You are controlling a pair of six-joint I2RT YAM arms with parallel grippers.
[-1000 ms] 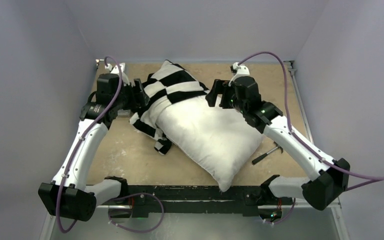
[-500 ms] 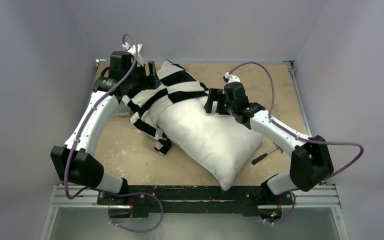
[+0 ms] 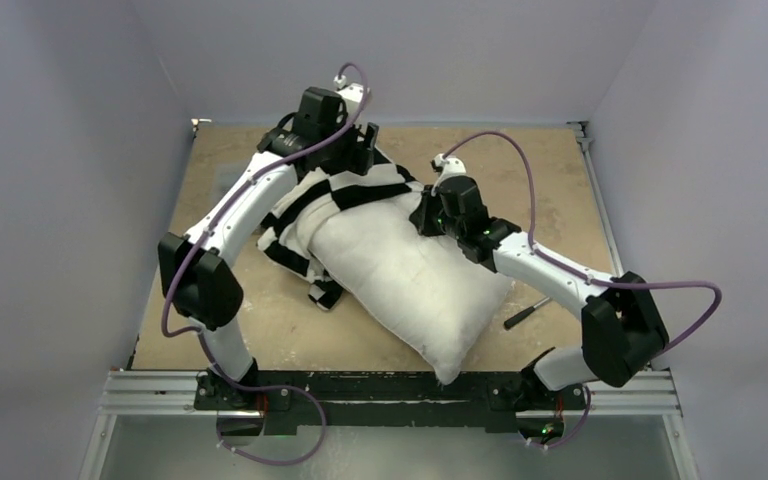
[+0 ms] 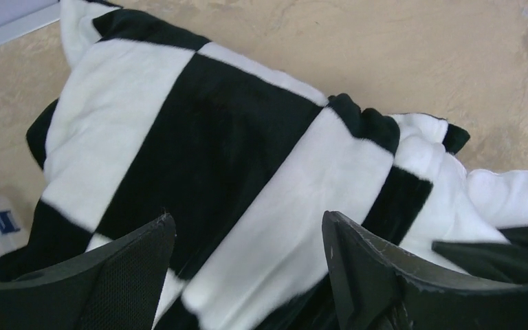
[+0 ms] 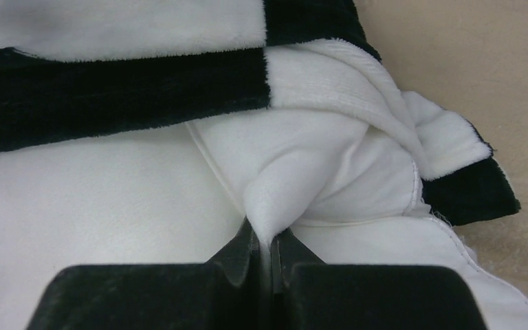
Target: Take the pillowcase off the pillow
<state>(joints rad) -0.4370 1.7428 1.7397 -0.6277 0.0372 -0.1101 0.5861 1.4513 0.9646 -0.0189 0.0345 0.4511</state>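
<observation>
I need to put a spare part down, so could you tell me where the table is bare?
Bare table shows far right, beyond the right arm, and near left, between the left arm and the pillow. The middle is crowded.

Small dark tool [image 3: 526, 312], perhaps a screwdriver, on the tan tabletop [image 3: 560, 170].

We see the left gripper [image 3: 365, 152] above the far end of the pillowcase [image 3: 345, 192]; the checkered cloth spreads from below it toward the arm bases. The right gripper [image 3: 428, 215] touches the far edge of the pillow [image 3: 410, 285], with the cloth just beside it on its left. Nearer the arm bases than this gripper, a small dark tool [image 3: 525, 312] lies on the table [image 3: 560, 170].
</observation>
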